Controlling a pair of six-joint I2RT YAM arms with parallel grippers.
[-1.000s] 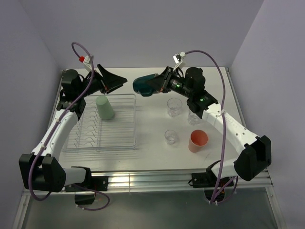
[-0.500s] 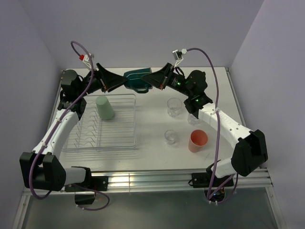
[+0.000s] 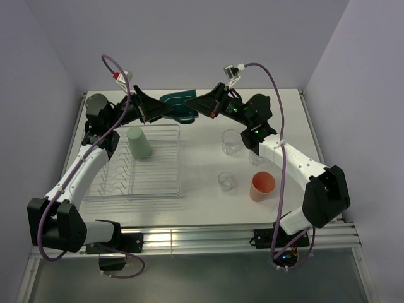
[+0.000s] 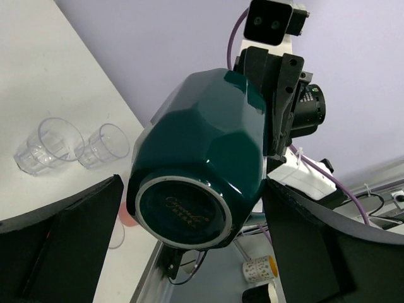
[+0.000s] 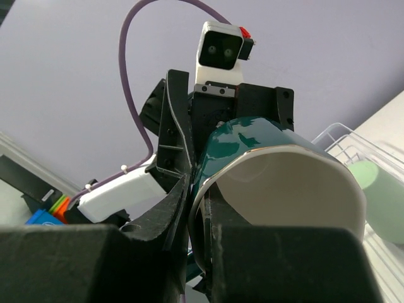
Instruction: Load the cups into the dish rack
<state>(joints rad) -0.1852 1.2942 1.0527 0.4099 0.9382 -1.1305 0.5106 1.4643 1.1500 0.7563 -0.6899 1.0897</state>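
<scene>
You're mid-handover: the right tool (image 3: 194,107) pinches the teal mug (image 4: 202,170) by its rim, so close the wide-open left tool (image 3: 163,111) around its body.

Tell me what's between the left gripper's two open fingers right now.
The dark teal mug, base toward the camera, as the left wrist view shows. The left gripper flanks it, open; the right gripper pinches its rim.

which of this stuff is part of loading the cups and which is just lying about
Job: dish rack, pale green tumbler in it, teal mug pinched by the right claw, clear glasses, salmon-pink tumbler.
Just there: purple cables, white table.
</scene>
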